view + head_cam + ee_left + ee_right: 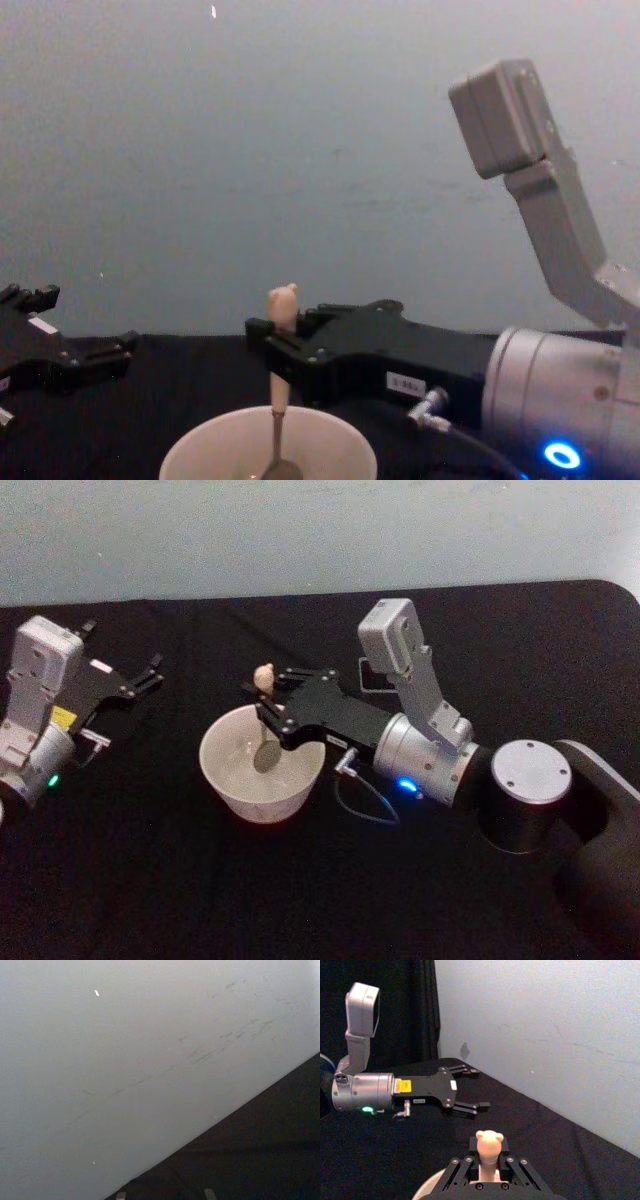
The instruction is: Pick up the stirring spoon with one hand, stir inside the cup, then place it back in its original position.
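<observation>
Stirring step in hand. Right gripper [264, 704] grips the spoon [266, 756] by its handle, upright, bowl down inside the cup [232, 792]. Left gripper [152, 675] is parked left, fingers spread, empty. Next move, judged: circle the bowl clear of the rim.

Cup [330, 435]: lower body is cut by the bottom edge of the chest view. In the right wrist view a sliver of rim shows at the bottom edge.

Spoon [279, 400]: mid-handle is hidden between the clamped fingers of the right gripper [282, 352]. The bowl is cut at the bottom edge of the chest view.

Holder [371, 679]: mostly covered by the camera housing [395, 635]. Its walls merge with the black cloth [150, 880].

Left gripper [90, 320]: body is cut by the left edge of the chest view.
</observation>
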